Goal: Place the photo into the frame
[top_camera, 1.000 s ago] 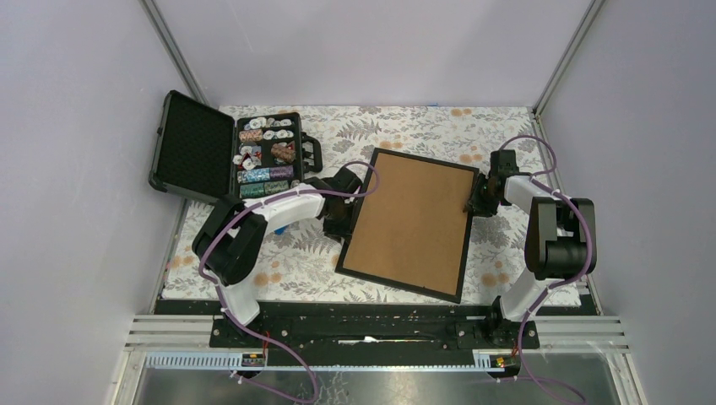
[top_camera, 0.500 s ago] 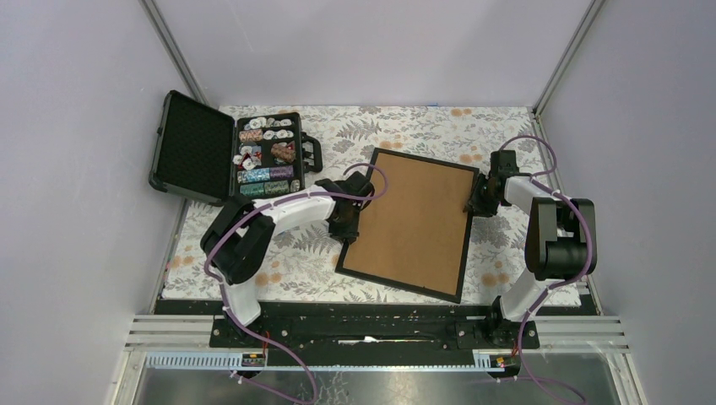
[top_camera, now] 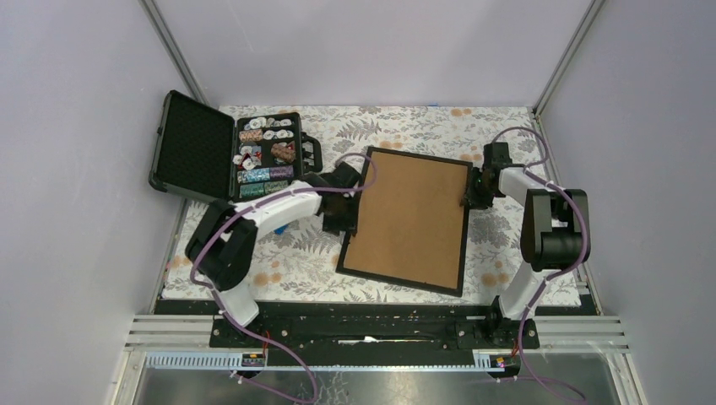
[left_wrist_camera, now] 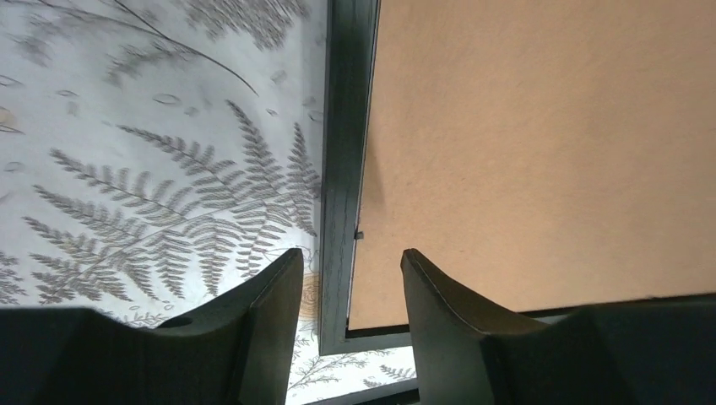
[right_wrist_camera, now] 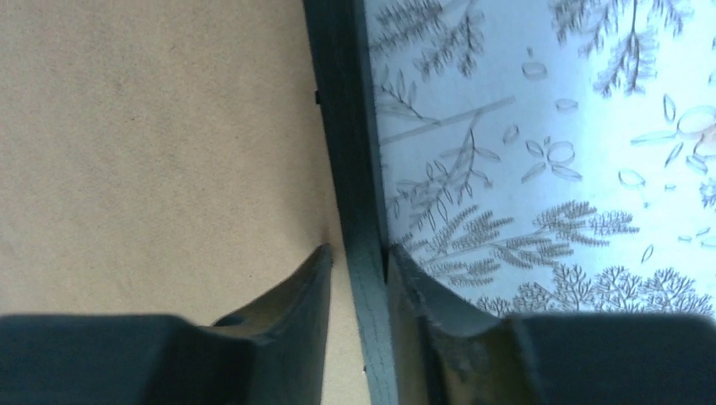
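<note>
The frame (top_camera: pixel 409 219) lies back up on the fern-print cloth, showing its brown board inside thin black moulding. The photo is out of view. My left gripper (top_camera: pixel 346 226) stands at the frame's left edge. In the left wrist view it (left_wrist_camera: pixel 350 253) is open, with the left moulding (left_wrist_camera: pixel 342 169) loose between its fingers and clear gaps on both sides. My right gripper (top_camera: pixel 467 201) is at the right edge. It (right_wrist_camera: pixel 360 249) is closing on the right moulding (right_wrist_camera: pixel 350 169), outer finger pressed to its outside, inner finger over the board.
An open black case (top_camera: pixel 228 156) with foam lid and sorted chips stands at the back left, close to my left arm. The frame's near left corner (left_wrist_camera: pixel 325 346) lies near the cloth's front edge. Grey walls enclose the table on three sides.
The frame has turned and shifted slightly up and left, the right gripper moving with its edge. The left gripper's jaws have opened off the left moulding.
</note>
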`<action>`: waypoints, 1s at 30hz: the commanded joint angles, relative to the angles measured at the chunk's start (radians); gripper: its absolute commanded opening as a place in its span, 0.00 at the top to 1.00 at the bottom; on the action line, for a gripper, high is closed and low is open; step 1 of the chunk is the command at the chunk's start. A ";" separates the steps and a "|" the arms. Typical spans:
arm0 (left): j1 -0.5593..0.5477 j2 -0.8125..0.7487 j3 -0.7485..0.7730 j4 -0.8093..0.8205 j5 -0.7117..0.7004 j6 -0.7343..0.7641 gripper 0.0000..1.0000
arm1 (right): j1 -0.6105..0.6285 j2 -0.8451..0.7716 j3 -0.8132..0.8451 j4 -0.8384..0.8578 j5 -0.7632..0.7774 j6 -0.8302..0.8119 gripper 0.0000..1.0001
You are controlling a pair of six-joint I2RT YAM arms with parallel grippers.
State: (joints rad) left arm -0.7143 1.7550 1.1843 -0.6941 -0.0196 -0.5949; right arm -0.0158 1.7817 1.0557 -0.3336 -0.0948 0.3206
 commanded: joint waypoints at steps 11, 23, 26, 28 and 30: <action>0.259 0.239 0.420 -0.010 0.192 0.162 0.48 | 0.053 0.156 0.074 0.036 0.098 -0.138 1.00; 0.246 0.384 0.531 -0.029 0.115 0.146 0.63 | 0.079 0.167 0.086 0.043 0.015 -0.138 1.00; 0.239 0.328 0.453 -0.007 0.088 0.154 0.62 | 0.079 0.170 0.090 0.042 0.004 -0.135 1.00; 0.241 0.296 0.417 0.010 0.084 0.159 0.62 | 0.080 0.177 0.095 0.036 -0.002 -0.134 1.00; 0.241 0.285 0.399 0.018 0.072 0.162 0.62 | 0.082 0.182 0.091 0.037 -0.004 -0.131 1.00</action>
State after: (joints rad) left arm -0.4698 2.1185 1.6234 -0.6930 0.0952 -0.4568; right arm 0.0395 1.8790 1.1709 -0.2562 -0.0734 0.1802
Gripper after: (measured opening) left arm 0.377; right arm 0.059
